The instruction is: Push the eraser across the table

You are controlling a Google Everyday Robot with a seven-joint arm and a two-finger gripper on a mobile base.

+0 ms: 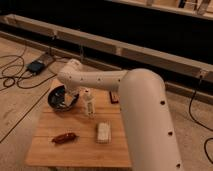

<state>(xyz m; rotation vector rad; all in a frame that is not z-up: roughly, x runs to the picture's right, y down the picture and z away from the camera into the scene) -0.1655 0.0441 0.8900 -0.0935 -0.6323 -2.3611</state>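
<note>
The eraser (114, 96), a small dark block with reddish edges, lies flat near the far edge of the light-wood slatted table (80, 150), partly tucked against my white arm. My arm reaches from the right across the table's far side and bends down at the far left. There the gripper (65, 98) hangs over a dark bowl (56, 102), well to the left of the eraser and apart from it.
A small white bottle (89, 104) stands upright between the bowl and the eraser. A whitish-beige block (103, 132) and a red-brown sausage-shaped item (64, 137) lie nearer the front. Cables and a dark box (36, 66) lie on the floor to the left.
</note>
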